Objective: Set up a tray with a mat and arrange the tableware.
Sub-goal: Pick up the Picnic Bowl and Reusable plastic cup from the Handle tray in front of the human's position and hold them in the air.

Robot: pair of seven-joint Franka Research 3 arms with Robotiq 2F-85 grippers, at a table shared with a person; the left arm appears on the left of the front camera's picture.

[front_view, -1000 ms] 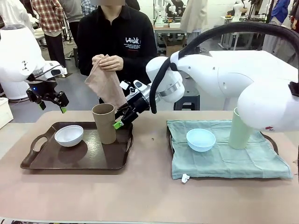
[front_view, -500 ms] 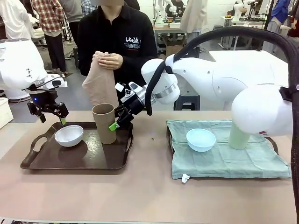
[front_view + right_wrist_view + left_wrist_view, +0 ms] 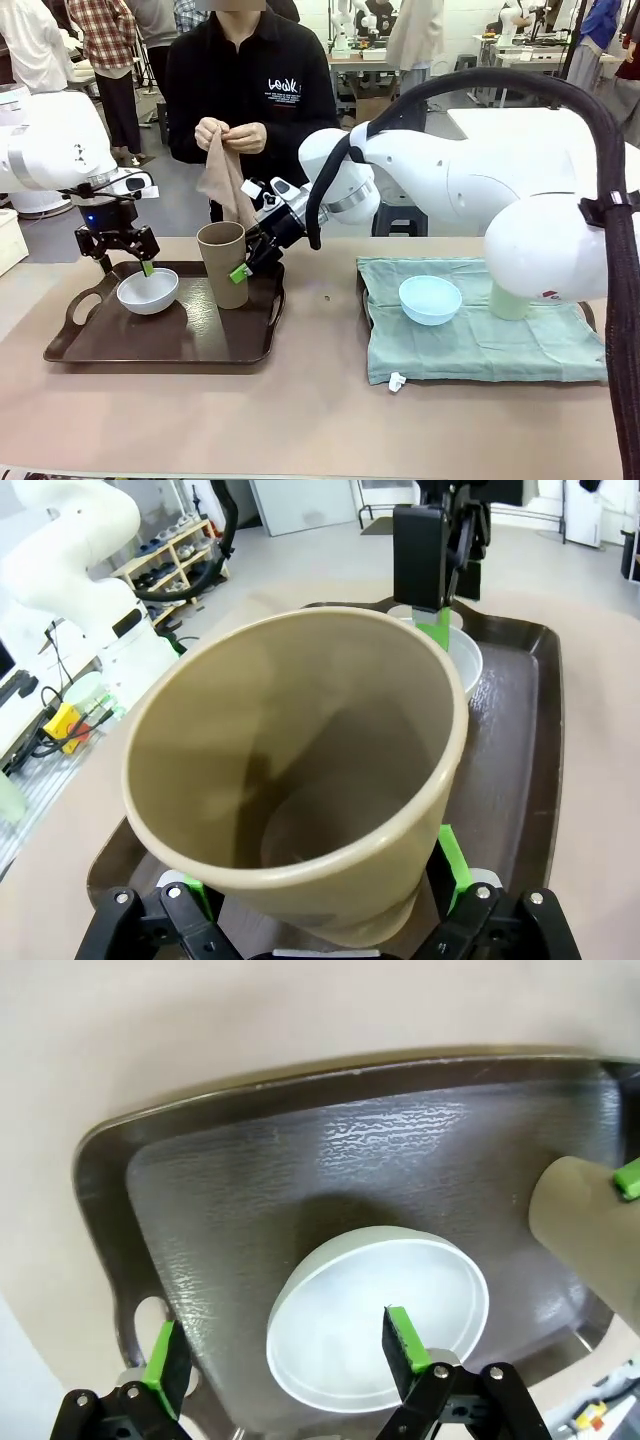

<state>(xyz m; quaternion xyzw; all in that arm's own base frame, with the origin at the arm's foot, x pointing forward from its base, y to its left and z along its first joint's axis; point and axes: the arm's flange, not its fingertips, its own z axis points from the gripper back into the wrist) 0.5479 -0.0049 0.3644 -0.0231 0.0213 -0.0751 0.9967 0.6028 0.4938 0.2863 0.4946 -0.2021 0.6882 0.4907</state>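
Observation:
The brown tray [image 3: 90, 350] at the left holds the white bowl [image 3: 148, 290] and the tan cup [image 3: 224, 265]. My left gripper [image 3: 127, 265] hangs open just above the bowl; in the left wrist view one fingertip [image 3: 405, 1345] is over the bowl [image 3: 370, 1330] and the other is outside its rim. My right gripper [image 3: 245, 262] is open at the cup's far right side, and in the right wrist view its [image 3: 320, 875] pads flank the lower part of the cup [image 3: 300, 770]. A second tray [image 3: 583, 305] carries a teal mat [image 3: 480, 345], the light blue bowl [image 3: 430, 298] and the pale green cup [image 3: 505, 300], partly behind my right arm.
A person in black stands at the far side holding a pinkish-tan cloth [image 3: 222, 180] up in both hands. Bare tabletop [image 3: 320, 420] stretches between the two trays and along the near edge. My right arm reaches across the middle above the table.
My left gripper has come down and rightward over the white bowl. My right gripper has slid left around the tan cup. The person has gathered the cloth narrower.

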